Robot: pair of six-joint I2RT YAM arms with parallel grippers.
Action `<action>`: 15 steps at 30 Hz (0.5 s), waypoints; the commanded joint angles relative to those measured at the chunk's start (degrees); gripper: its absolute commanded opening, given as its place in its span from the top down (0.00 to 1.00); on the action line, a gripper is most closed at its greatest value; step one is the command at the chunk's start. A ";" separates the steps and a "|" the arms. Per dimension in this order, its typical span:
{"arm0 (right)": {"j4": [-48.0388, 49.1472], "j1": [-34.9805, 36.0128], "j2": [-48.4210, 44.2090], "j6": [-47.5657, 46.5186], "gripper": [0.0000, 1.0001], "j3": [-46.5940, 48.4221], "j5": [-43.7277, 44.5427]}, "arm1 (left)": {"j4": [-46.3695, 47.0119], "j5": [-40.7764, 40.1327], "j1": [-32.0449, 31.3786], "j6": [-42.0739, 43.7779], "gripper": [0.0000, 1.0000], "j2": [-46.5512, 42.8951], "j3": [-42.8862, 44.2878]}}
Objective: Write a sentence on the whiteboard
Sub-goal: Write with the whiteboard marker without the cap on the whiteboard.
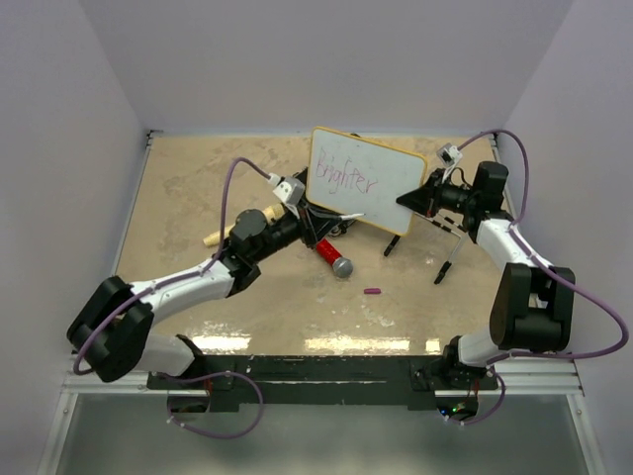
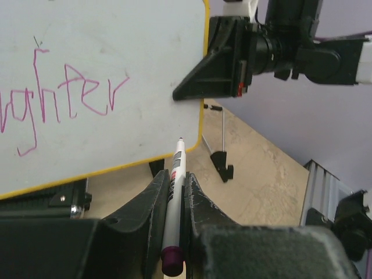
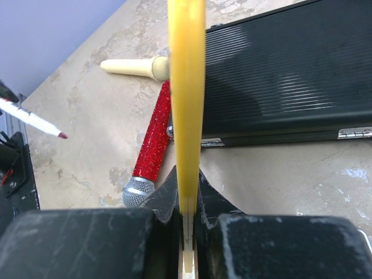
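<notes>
The whiteboard (image 1: pixel 371 183) is held up off the table, tilted, its yellow rim (image 3: pixel 186 87) edge-on in the right wrist view. My right gripper (image 1: pixel 413 198) is shut on its right edge, fingers (image 3: pixel 165 189) pinching the rim. The sentence (image 1: pixel 341 181) is one purple word, "Brighter" (image 2: pixel 64 99), in the upper left of the board. My left gripper (image 1: pixel 315 220) is shut on a white marker (image 2: pixel 174 192) with a purple end. The marker's tip (image 2: pixel 181 139) points at the board's lower right corner, and the right wrist view shows the tip (image 3: pixel 61 135) apart from the surface.
A black ribbed case (image 3: pixel 279 75) lies under the board. A red glitter microphone (image 1: pixel 331 255) and a cream one (image 1: pixel 237 226) lie beside it. A small purple cap (image 1: pixel 372 291) sits nearer the front. Black clip-foot stands (image 1: pixel 445 252) rest below the right gripper.
</notes>
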 commanded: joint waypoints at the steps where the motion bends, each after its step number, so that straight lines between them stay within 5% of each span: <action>1: -0.48 0.46 -2.68 -2.78 1.00 0.42 0.84 | 7.35 -8.01 -2.53 0.75 1.00 5.68 7.30; 15: -0.75 0.55 -2.94 -3.05 1.00 0.77 1.19 | 3.13 -13.64 -2.97 2.95 1.00 17.02 19.97</action>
